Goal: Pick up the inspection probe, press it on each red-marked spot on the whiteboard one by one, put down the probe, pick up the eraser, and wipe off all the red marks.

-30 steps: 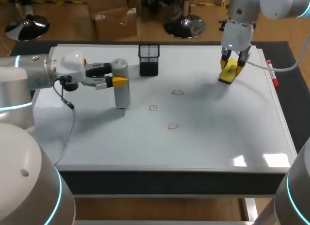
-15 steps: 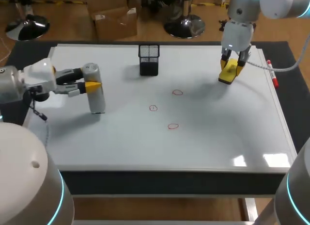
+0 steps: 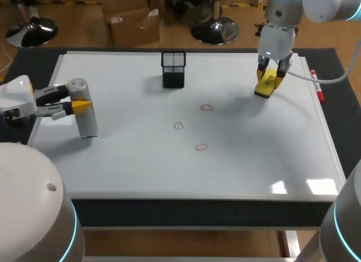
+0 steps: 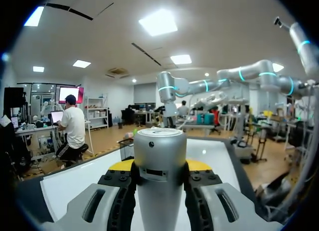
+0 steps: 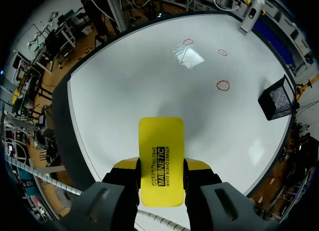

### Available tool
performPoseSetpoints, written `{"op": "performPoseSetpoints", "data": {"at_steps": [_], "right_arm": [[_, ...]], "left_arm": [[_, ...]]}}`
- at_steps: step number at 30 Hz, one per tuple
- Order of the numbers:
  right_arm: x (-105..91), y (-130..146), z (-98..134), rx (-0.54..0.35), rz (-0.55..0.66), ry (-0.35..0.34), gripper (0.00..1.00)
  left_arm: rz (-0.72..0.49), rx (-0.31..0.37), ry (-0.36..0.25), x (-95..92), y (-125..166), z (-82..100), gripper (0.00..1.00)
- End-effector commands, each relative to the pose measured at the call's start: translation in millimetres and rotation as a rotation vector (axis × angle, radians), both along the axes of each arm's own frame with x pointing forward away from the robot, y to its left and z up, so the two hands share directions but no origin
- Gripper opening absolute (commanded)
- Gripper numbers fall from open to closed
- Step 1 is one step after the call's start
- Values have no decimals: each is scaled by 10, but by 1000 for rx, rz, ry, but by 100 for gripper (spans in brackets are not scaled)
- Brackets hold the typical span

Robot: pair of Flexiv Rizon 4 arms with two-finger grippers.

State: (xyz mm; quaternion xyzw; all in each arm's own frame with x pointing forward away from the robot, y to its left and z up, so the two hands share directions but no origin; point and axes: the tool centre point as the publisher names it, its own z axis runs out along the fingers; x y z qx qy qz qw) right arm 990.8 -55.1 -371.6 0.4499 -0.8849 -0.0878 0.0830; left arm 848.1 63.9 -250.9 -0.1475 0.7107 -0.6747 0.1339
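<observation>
Probe (image 3: 83,110) stands upright near the left edge of the whiteboard (image 3: 254,160). The left jaws clamp it near its top from both sides. I cannot tell whether its foot touches the board yet. Judging by this, the step in hand is setting the probe down out of the way. To do it well, lower it straight and vertical until the foot sits flat. Only then part the jaws and back off level, so the tall cylinder is not tipped. It should stay well apart from the three red marks (image 3: 178,126) in the middle, leaving the wiping path free. The right jaws grip the yellow eraser (image 5: 160,159) over the far right part of the board, beyond the marks. A black mesh basket (image 3: 173,69) sits near the far edge.

Against the earlier frames, the probe and left arm have travelled leftward from just beside the marks to the board's edge. The right arm, eraser and marks are unchanged.
</observation>
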Motion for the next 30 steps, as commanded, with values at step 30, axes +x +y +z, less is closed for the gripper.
{"op": "performPoseSetpoints", "data": {"at_steps": [30], "right_arm": [[-323, 573, 129, -72, 102, -3, 0]], "left_arm": [[-15, -6, -7, -35, 158, 41, 0]]}}
